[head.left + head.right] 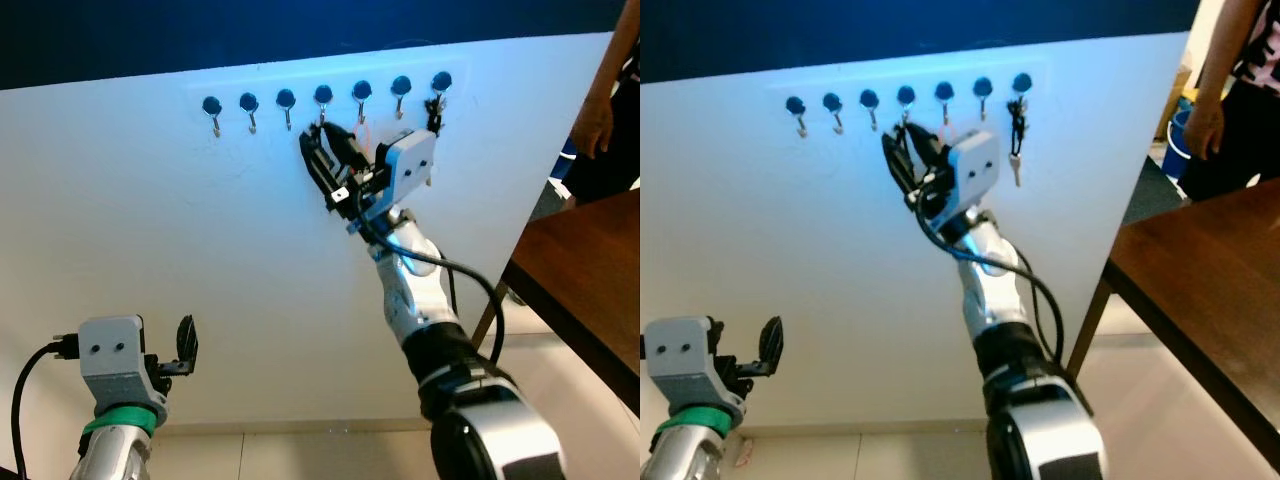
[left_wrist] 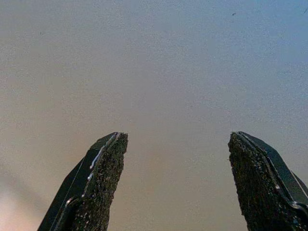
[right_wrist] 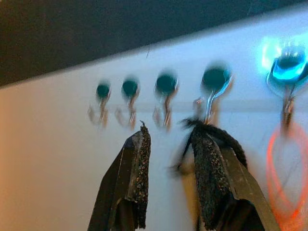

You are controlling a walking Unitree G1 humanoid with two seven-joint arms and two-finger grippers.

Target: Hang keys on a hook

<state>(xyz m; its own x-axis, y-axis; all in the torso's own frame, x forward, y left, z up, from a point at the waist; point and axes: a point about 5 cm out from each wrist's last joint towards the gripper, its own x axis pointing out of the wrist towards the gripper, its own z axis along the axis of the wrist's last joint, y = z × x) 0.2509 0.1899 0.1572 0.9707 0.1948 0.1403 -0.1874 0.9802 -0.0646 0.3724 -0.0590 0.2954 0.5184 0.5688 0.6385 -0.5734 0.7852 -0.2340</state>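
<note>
Right gripper (image 1: pixel 322 150) raised at wall (image 1: pixel 150 230), fingers apart, black cord hanging off one finger, just below hook (image 1: pixel 323 98). Left gripper (image 2: pixel 175 144) spread wide, at 7 o'clock.

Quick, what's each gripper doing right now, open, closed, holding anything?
Left gripper: open, empty, facing the white wall.
Right gripper: open at the hooks, a dark loop by one finger; holding cannot be told.

Head views are bright and bluish-white, fairly sharp (right wrist view blurred; left wrist view warm, hazy).
</note>
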